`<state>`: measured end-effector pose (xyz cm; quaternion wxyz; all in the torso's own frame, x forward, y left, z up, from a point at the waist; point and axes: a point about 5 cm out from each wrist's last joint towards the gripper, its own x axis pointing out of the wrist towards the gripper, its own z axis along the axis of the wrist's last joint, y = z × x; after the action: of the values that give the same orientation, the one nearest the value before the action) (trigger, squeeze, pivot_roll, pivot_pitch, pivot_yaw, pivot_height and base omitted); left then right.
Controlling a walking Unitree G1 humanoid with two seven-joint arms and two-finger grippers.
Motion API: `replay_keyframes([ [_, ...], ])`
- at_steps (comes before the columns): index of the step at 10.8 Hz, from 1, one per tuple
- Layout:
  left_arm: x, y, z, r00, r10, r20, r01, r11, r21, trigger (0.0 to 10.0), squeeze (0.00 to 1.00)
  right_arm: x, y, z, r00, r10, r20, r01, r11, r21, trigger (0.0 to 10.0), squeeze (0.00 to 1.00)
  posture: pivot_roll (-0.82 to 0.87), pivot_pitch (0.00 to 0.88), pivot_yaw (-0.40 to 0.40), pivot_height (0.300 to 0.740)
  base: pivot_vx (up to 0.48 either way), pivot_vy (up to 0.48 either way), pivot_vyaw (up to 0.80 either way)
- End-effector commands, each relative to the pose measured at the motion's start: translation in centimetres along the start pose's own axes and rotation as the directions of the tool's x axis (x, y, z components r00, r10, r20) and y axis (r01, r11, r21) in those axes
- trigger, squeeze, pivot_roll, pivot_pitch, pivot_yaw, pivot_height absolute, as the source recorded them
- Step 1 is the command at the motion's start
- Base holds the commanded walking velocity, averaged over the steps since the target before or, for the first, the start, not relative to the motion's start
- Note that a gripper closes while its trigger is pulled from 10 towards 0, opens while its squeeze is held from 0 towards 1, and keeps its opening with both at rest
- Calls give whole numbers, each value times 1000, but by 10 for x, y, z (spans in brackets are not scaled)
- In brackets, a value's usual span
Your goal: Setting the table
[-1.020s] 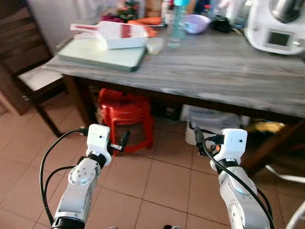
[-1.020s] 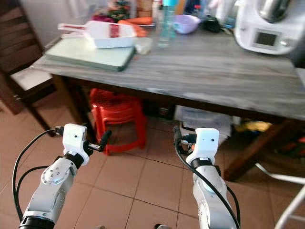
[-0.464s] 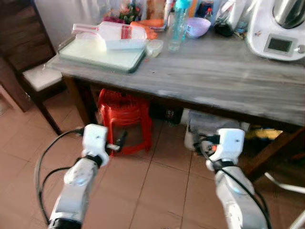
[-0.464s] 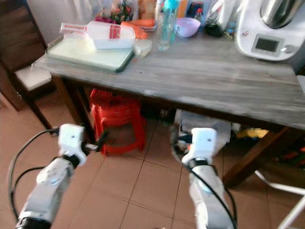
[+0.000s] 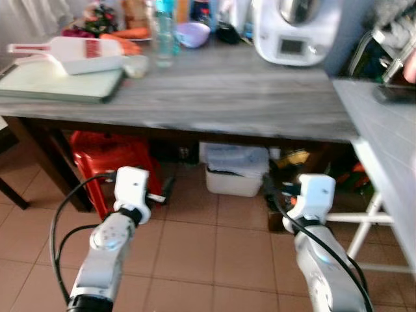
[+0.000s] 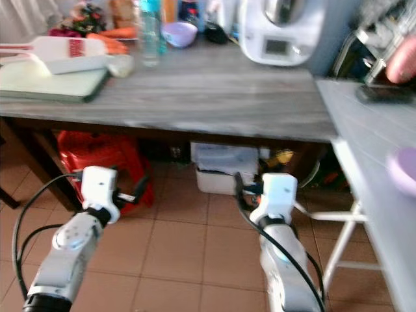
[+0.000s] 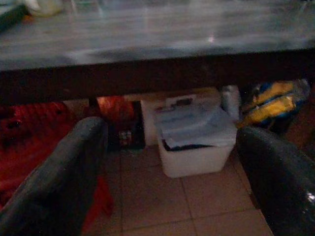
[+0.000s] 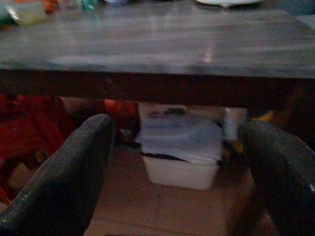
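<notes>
The grey wooden table point(image 5: 214, 97) is the landmark here, and the robot stands in front of its long near edge with both grippers held slightly above tabletop height. The left gripper point(image 7: 167, 162) and the right gripper point(image 8: 174, 162) each have their fingers spread wide and hold nothing; between the fingers of both, a white storage box point(image 7: 194, 142) sits on the tiled floor under the table. Toward the table's far left end lie a pale green tray point(image 5: 58, 81) and a white scoop with a red band point(image 5: 71, 53); along the far edge stand a clear bottle point(image 5: 164, 39) and a lilac bowl point(image 5: 194, 34), and at the far right a white kitchen machine point(image 5: 292, 32). A red plastic stool point(image 5: 110, 159) stands under the left end. To the right of the table a second, paler surface point(image 6: 377, 136) carries a dark flat object, too blurred to name. The likely risk is that lowering the arms while reaching forward would knock the grippers against the table's front edge; motion blur may also hamper aim.
</notes>
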<state>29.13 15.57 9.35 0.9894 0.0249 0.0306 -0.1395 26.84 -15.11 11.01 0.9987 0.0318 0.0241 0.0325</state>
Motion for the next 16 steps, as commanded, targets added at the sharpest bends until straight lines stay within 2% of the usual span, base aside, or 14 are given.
replay_keyframes([
  [1,-1,-2,-1,1000,-10,-3,10,1000,4,10000,0,0,-4,1,1000,-14,4,14,1000,1,10000,0,103,88,-15,740,0,-262,0],
  [4,0,-4,1,1000,-12,3,12,1000,0,10000,0,-1,-3,3,1000,-9,14,9,1000,-7,10000,0,96,93,-14,740,0,-264,0],
  [5,1,-6,12,999,-9,41,9,1000,-13,10000,0,-3,-2,11,998,3,60,0,999,-53,10000,0,96,93,-14,740,0,-262,0],
  [7,-6,-16,26,996,-20,86,22,999,-27,10000,0,-9,-4,26,992,-21,121,31,996,-84,10000,0,100,101,-20,740,0,-263,0],
  [9,-19,-21,21,998,-34,61,36,999,-30,10000,0,-18,-6,29,992,-54,115,64,994,-88,10000,0,104,110,-26,740,0,-262,0],
  [12,-23,-20,19,999,-31,38,32,999,-33,10000,0,-24,-8,34,990,-74,120,88,990,-114,10000,0,99,118,-28,740,0,-266,0],
  [16,-30,-22,12,1000,-25,4,25,999,-46,10000,0,-29,-11,30,991,-97,92,106,989,-103,10000,0,89,125,-20,740,0,-285,0],
])
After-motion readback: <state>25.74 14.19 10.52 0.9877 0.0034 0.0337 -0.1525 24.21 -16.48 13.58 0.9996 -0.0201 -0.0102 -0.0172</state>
